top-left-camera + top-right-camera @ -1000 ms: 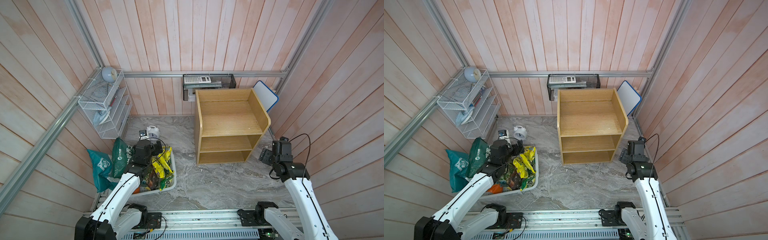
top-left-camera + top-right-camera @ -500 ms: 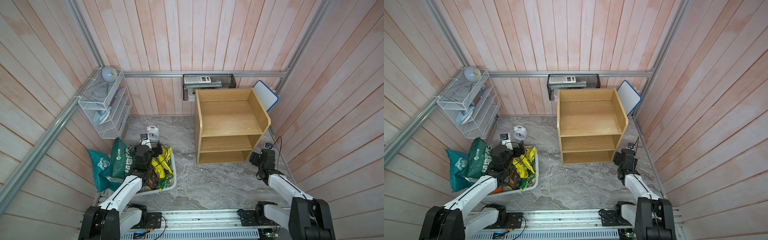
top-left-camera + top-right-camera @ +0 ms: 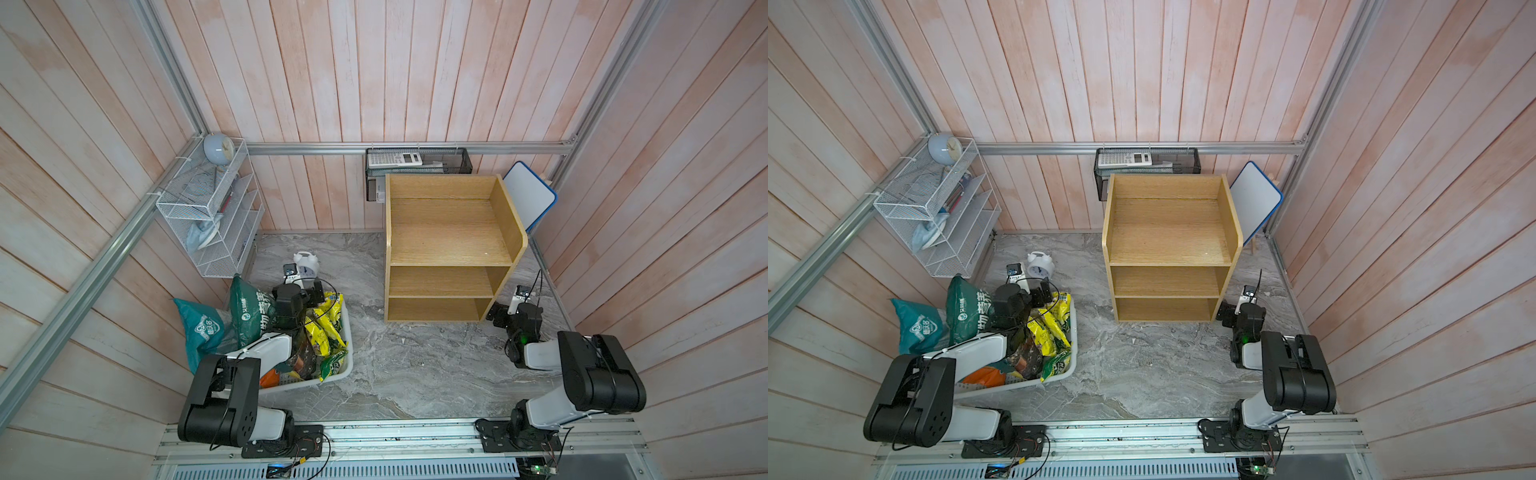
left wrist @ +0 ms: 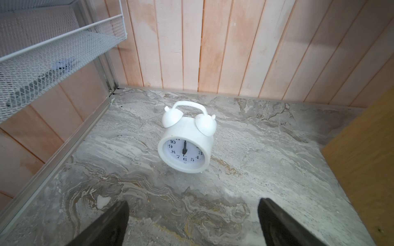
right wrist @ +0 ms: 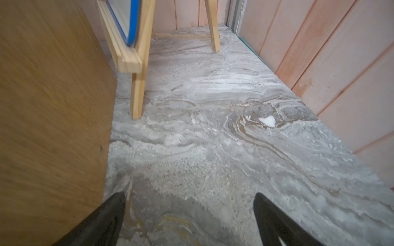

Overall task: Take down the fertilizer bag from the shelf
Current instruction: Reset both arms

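The oak shelf (image 3: pixel 451 232) (image 3: pixel 1169 232) stands at the back with all three tiers bare. A dark green fertilizer bag (image 3: pixel 249 309) (image 3: pixel 967 309) with white lettering stands upright in the left end of a white bin, by the left wall. My left gripper (image 3: pixel 305 289) (image 4: pixel 191 204) is open and empty over the bin's far end, just right of the bag. My right gripper (image 3: pixel 513 309) (image 5: pixel 189 196) is open and empty low over the floor, beside the shelf's right side panel (image 5: pixel 53 106).
A teal bag (image 3: pixel 199 328) leans to the left of the green one. The bin holds yellow packets (image 3: pixel 320 332). A white alarm clock (image 4: pixel 185 144) (image 3: pixel 305 264) stands ahead of my left gripper. A blue-rimmed whiteboard easel (image 5: pixel 136 53) is behind the shelf, a wire rack (image 3: pixel 212 216) on the left wall.
Both arms have folded back and come down. The right gripper dropped from mid-height to the floor beside the shelf and opened a little wider. The left gripper stayed open.
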Available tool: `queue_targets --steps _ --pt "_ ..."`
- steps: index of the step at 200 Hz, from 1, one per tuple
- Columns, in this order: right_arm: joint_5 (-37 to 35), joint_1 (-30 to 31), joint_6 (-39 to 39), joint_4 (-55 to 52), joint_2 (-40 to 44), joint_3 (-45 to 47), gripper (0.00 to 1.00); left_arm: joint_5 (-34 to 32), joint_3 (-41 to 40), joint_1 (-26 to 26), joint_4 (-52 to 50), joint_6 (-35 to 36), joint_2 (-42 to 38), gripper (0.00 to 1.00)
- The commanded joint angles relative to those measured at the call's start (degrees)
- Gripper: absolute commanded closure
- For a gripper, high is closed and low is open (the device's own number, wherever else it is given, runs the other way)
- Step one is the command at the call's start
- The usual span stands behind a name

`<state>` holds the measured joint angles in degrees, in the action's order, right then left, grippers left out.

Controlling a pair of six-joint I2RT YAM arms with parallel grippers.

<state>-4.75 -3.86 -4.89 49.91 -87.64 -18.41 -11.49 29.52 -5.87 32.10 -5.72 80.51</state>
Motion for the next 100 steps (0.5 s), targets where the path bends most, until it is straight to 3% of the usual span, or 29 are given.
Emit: queue_targets --steps 1,25,64,100 --pt "4.37 1.41 0.79 0.65 -0.44 -3.46 0.02 -9.51 0.19 0.58 -4.58 -0.95 1.57 0.00" --pt "6.51 1.61 1.59 4.51 -1.32 -1.92 0.02 -10.84 -2.95 0.60 4.99 4.59 2.32 0.00" --pt "7.30 1.67 1.81 2.10 -1.34 -3.37 0.02 -5.21 -8.64 5.66 22.90 -0.18 9.27 0.00" --pt "7.30 1.62 1.81 2.35 -1.41 -3.29 0.02 -3.85 -7.77 5.61 20.00 0.30 8.49 0.00"
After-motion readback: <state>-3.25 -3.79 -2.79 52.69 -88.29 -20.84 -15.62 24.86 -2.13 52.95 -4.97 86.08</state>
